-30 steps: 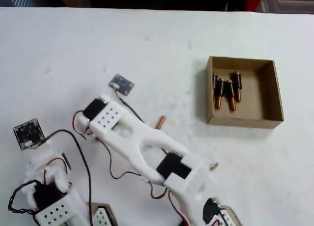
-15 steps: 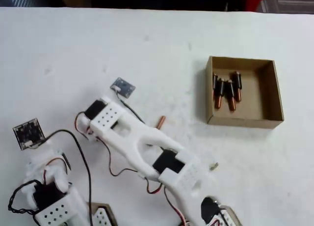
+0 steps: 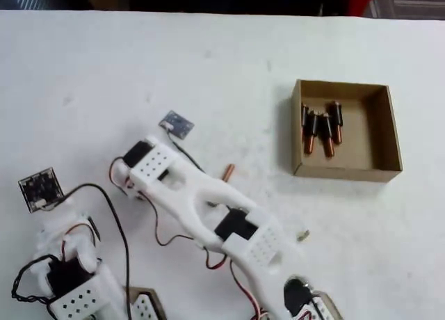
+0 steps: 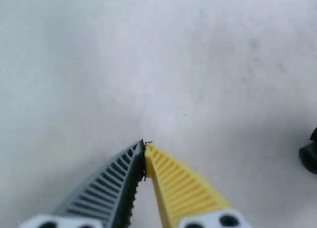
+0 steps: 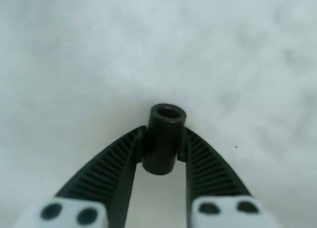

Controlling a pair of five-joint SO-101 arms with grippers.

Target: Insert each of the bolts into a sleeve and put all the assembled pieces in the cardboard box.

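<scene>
The right gripper (image 5: 163, 133) clamps a black sleeve (image 5: 167, 116) between its fingers (image 5: 116, 166). The left gripper (image 4: 144, 144) is pressed together, empty. A bolt (image 3: 227, 172) lies on the tabletop (image 3: 208, 62) near the box (image 3: 345, 172) of assembled pieces (image 3: 321, 132).

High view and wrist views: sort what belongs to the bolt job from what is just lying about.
Job: sleeve in right gripper; loose bolt; assembled pieces in cardboard box.
Lying about: small grey bit on table; left gripper, shut on nothing.
</scene>
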